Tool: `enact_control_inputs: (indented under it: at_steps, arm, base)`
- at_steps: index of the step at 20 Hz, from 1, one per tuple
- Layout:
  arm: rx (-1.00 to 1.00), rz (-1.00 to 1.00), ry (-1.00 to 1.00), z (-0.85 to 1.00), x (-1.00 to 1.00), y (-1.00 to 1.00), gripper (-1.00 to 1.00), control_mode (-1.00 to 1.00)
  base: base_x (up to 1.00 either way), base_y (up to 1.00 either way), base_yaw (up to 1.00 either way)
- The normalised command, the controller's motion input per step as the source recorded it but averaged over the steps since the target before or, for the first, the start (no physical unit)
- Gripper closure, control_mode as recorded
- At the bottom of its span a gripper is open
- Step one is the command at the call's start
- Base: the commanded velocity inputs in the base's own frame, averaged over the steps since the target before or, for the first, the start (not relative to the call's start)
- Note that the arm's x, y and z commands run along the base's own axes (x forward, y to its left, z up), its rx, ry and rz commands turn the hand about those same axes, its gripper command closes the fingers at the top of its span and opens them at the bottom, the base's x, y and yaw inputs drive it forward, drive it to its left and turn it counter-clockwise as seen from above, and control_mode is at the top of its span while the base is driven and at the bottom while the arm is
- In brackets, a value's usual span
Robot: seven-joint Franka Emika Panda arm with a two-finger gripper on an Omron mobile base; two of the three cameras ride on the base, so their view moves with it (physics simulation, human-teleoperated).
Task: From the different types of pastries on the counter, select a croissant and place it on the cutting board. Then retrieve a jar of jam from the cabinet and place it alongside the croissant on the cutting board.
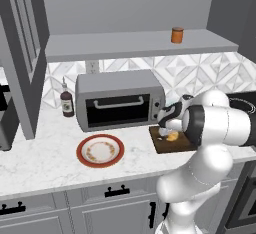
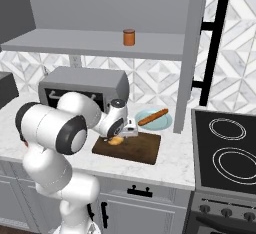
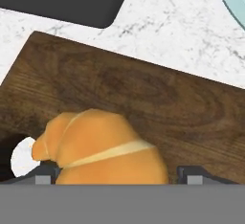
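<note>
Fingers [image 3: 115, 175] straddling the small golden-brown curled croissant [image 3: 103, 146], open around it just above or on the flat dark brown wooden cutting board [image 3: 143, 94]; risk of dragging it onto the white-grey marbled worktop [image 3: 158, 22] if lifted without clearing it.

The croissant [image 3: 103, 149] was golden orange with a pale cream band. The board [image 3: 143, 94] was dark brown with wood grain. The bench [image 1: 40, 158] was white with grey marbling. The jar [image 1: 177, 35] was orange, the plate [image 1: 100, 151] red-rimmed with a cream centre, the stick pastry [image 2: 153, 116] orange-brown on a pale blue dish [image 2: 162, 123].
</note>
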Motion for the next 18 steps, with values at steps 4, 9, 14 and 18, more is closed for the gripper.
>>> enact_control_inputs:
  at_steps: [4,9,14,18]
  arm:
    - [0.0,-0.07,-0.09,0.59,-0.23,0.03,-1.0,-1.0]
    - [-0.05,-0.07,-0.17,0.83,-0.31,0.2,-1.0,-1.0]
    - [-0.07,-0.34,-0.08,0.59,-0.11,0.19,-1.0,-1.0]
    - [-0.04,-0.28,-0.21,0.16,-0.27,0.0,-1.0,-1.0]
  base:
    - [0.0,0.0,0.0]
    - [0.0,0.0,0.0]
    - [0.0,0.0,0.0]
    - [0.0,0.0,0.0]
